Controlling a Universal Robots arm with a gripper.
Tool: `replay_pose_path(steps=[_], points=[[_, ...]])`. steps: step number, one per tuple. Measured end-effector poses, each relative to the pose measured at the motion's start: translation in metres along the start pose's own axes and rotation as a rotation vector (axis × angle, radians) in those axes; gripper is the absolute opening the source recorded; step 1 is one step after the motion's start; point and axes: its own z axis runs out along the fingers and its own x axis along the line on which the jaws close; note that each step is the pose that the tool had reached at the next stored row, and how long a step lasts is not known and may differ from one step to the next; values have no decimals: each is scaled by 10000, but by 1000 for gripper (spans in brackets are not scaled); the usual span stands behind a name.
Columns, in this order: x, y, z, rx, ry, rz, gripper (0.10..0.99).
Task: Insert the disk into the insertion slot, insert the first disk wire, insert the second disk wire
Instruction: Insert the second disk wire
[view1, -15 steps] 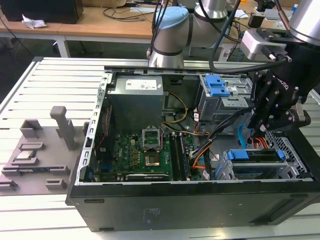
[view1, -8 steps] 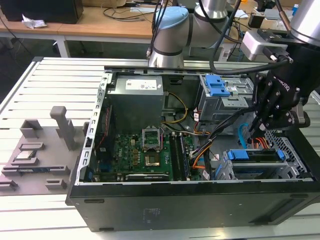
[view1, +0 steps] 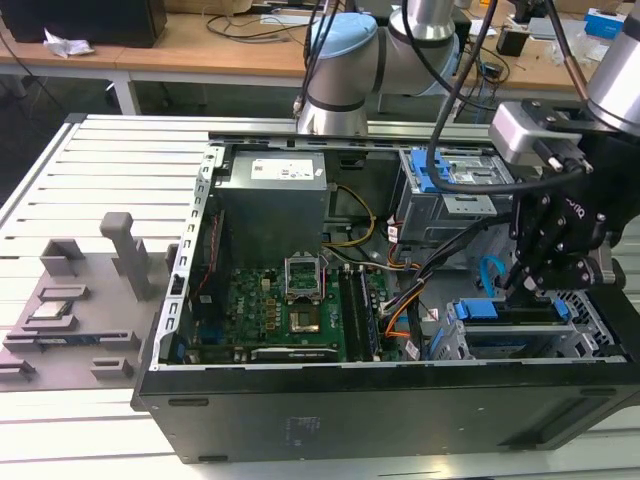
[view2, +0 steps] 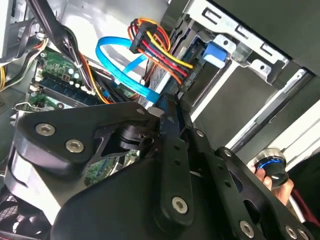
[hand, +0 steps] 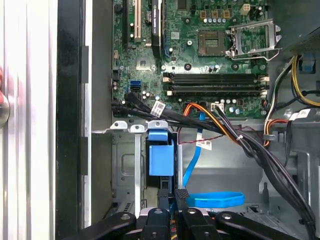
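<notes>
Hovering low over the open computer case, the black gripper hangs at the exterior view's right, fingers pointed down at the silver perforated insertion slot. The disk's bright blue plastic carrier frame sits inside that sheet-metal cage, directly under the fingertips. In the first wrist view the two slim black fingers stand close together, a narrow gap between them, with a blue carrier tab just beyond them. Whether they pinch anything I cannot tell. The second disk wire, a flat glossy light blue ribbon, loops just beside the gripper in the second wrist view, and the first disk wire, a bundle of orange, red and black strands, runs to the drive's back edge right next to it. The green motherboard lies flat in the case, well apart from the hand. The grey arm reaches in from behind the case.
</notes>
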Motion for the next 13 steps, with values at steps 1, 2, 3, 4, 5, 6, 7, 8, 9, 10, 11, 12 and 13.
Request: replay_pose_path(steps=[1,2,3,4,5,6,7,8,9,10,11,12,13], points=[[-1,-22,7,0,-3,0,161],[-2,-35,11,0,-4,-1,161],[-2,-48,17,0,-2,-1,161],[-3,-50,24,0,-3,0,161],[-3,-51,31,0,-3,1,161],[-4,-55,47,-1,-2,0,161],[-5,-58,62,0,0,0,161],[-5,-59,66,0,1,0,161],[-5,-59,72,-1,1,0,161],[-5,-60,80,-1,2,0,161],[-5,-60,86,-1,3,0,161],[-5,-61,94,0,1,0,161],[-5,-61,95,0,8,0,161]])
